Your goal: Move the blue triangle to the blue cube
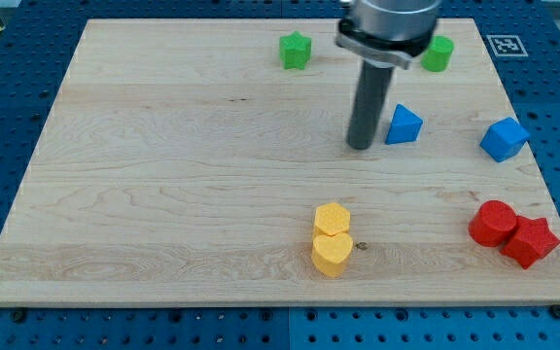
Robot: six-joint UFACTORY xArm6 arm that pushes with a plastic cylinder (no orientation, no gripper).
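Observation:
The blue triangle (pixel 403 125) lies on the wooden board (pixel 163 194) in the upper right part of the view. The blue cube (pixel 504 139) sits near the board's right edge, about a hundred pixels to the right of the triangle. My tip (pixel 361 146) rests on the board just left of the triangle, close to it or touching it. The rod rises from the tip toward the view's top.
A green star (pixel 296 50) and a green cylinder (pixel 438 53) sit near the top edge; the rod is to the left of the cylinder. Two yellow blocks (pixel 332 239) touch each other at bottom centre. A red cylinder (pixel 492 223) and a red star (pixel 531 242) sit at bottom right.

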